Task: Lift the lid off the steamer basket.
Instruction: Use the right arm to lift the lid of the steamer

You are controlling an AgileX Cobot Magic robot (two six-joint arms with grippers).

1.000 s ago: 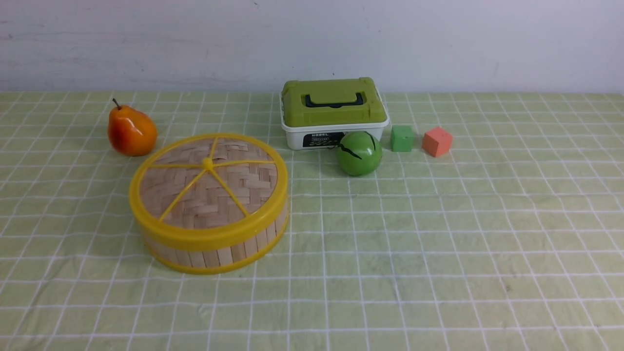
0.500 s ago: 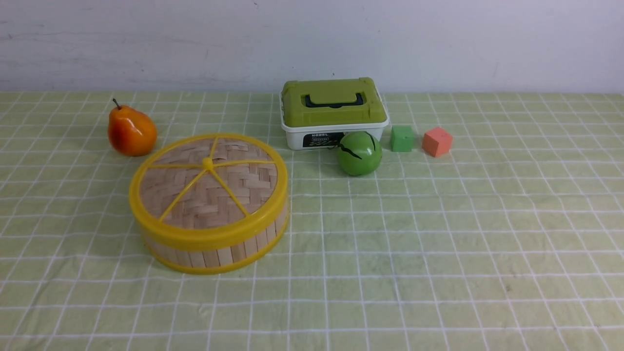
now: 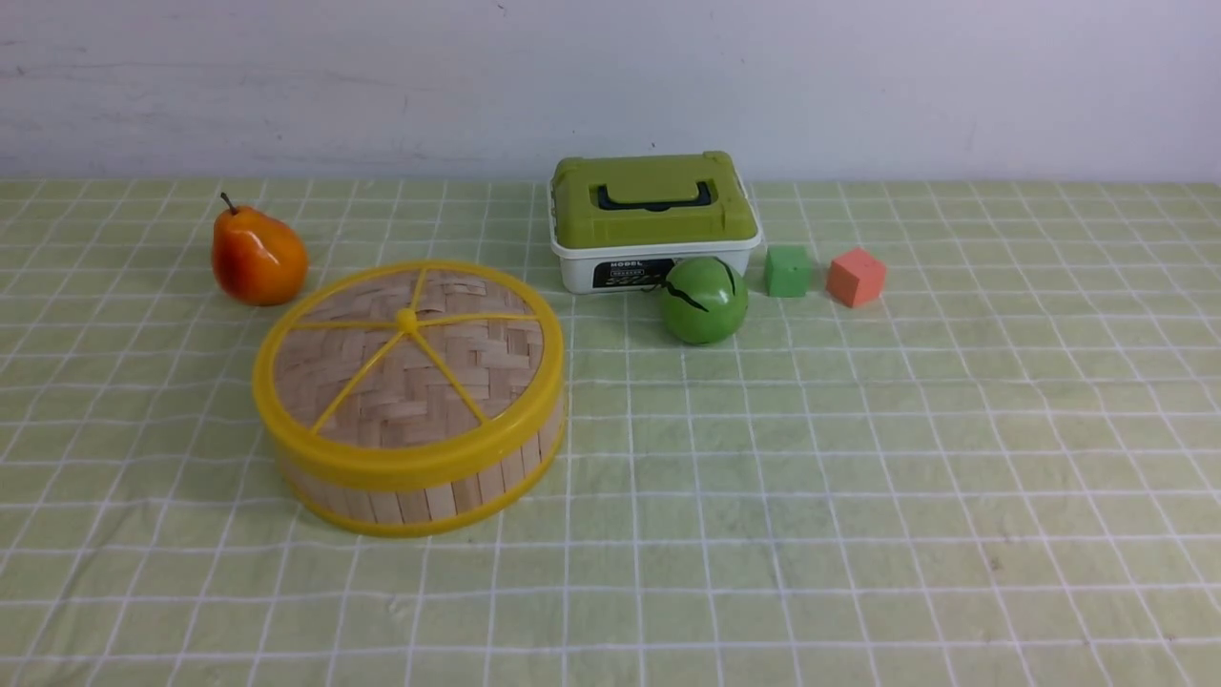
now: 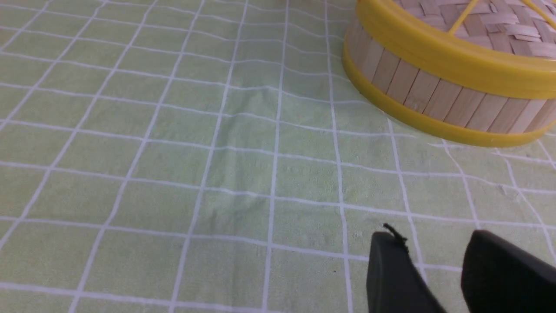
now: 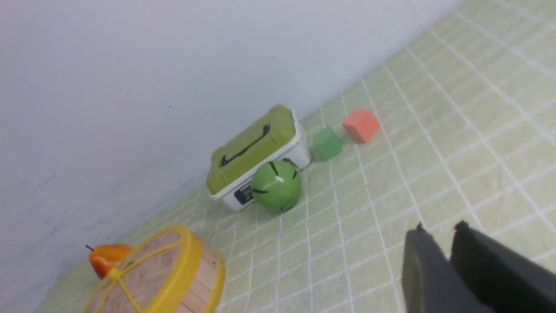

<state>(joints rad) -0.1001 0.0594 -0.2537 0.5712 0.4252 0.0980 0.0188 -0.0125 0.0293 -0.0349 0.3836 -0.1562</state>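
Plain white wall (image 3: 610, 76) behind a green checked tablecloth (image 3: 858, 477).

I see the left gripper (image 4: 434, 238) over the cloth (image 4: 195, 152), jaws parted; beyond it, the basket (image 4: 434, 96) with its lid (image 4: 438, 58) on.

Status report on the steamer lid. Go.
Left gripper empty, slightly open, short of steamer basket. Right gripper empty, opening unclear. Lid seated. Nothing on top of it.

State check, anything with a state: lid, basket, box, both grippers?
lid: in place, seated flat.
steamer basket: covered, upright on the cloth.
green-topped box: shut, handle folded flat.
left gripper: slightly open, empty.
right gripper: nearly shut, still closing, empty.
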